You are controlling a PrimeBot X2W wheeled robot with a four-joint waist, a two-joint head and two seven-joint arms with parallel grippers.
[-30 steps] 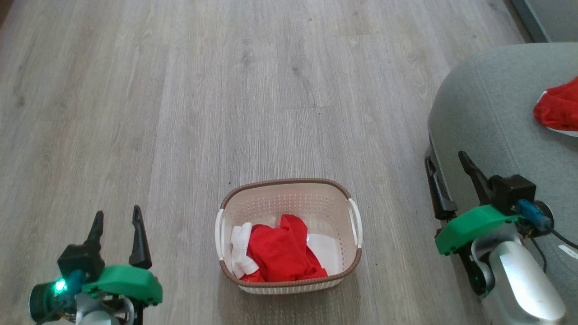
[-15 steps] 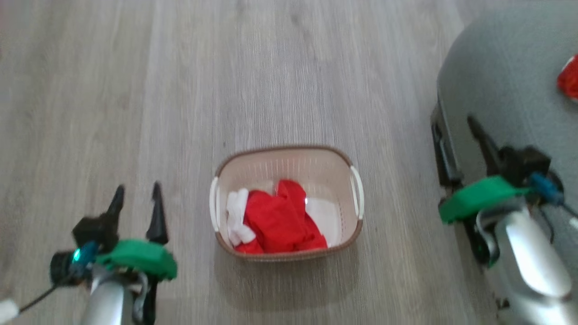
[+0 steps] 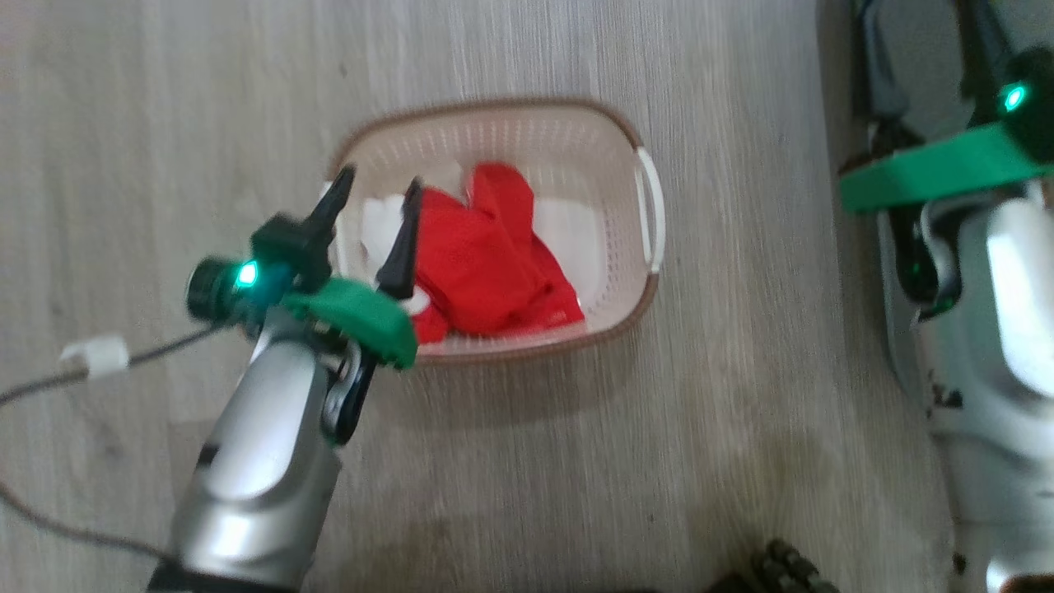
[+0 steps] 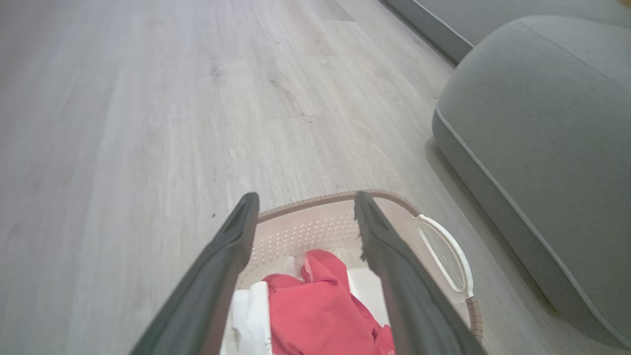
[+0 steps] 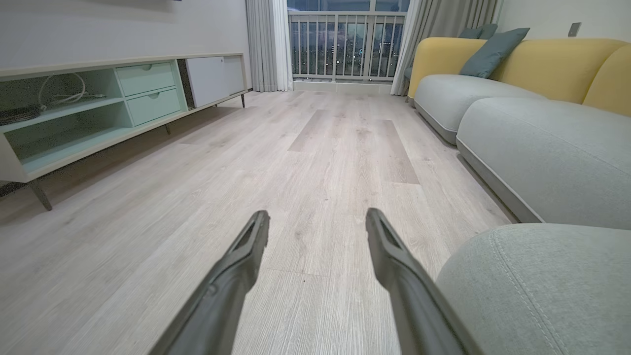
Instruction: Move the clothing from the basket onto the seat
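The left gripper (image 3: 377,185) hangs spread and empty over the left end of the basket (image 3: 576,140), and its fingers mask part of the rim. The right gripper (image 5: 318,216), jaws apart and holding nothing, hovers above the floor (image 5: 320,148) beside the seat (image 5: 537,286). Its fingertips are blurred and cut off in the head view. The clothing (image 3: 486,247) lies heaped in the basket, its near-left corner hidden behind the left wrist.

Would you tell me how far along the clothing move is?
Done: one red piece is on the seat, though the seat part now in view is bare. In hand: the open left gripper hovers over the basket, empty. Left: the red clothing inside it.
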